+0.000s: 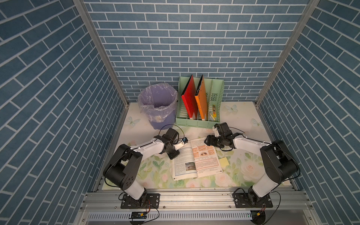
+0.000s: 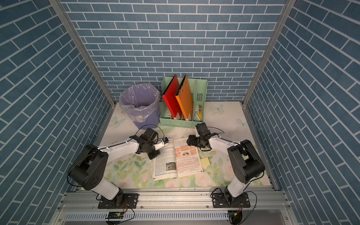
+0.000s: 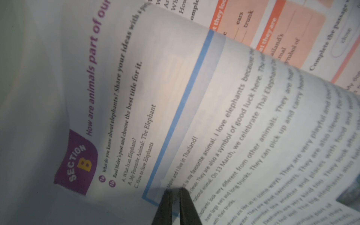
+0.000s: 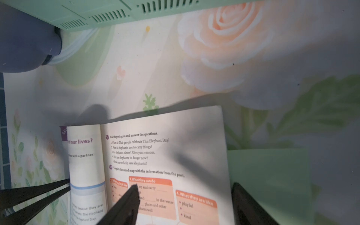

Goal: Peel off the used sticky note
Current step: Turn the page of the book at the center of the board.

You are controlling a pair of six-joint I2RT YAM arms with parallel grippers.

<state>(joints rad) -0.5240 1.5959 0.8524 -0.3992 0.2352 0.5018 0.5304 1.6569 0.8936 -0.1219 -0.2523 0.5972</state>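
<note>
Sticky note (image 1: 224,161): pale yellow paper square, flat on floral tablecloth (image 1: 152,167), just beside right page of open paper textbook (image 1: 194,157).
Left gripper (image 3: 175,190): fingers together, tips at left page.
Right gripper (image 4: 185,185): fingers apart, above right page.
Far side: purple plastic-lined bin (image 1: 155,122), mint-green file rack (image 1: 196,123).

from my screen i see smooth, faintly shiny paper pages on the textbook (image 1: 196,157), matt yellow paper for the sticky note (image 1: 224,161), a thin, crinkled, glossy plastic liner (image 1: 148,97) in the bin (image 1: 159,122), matt mint plastic on the file rack (image 1: 194,123) and ribbed bare metal along the front rail (image 1: 194,194).
</note>
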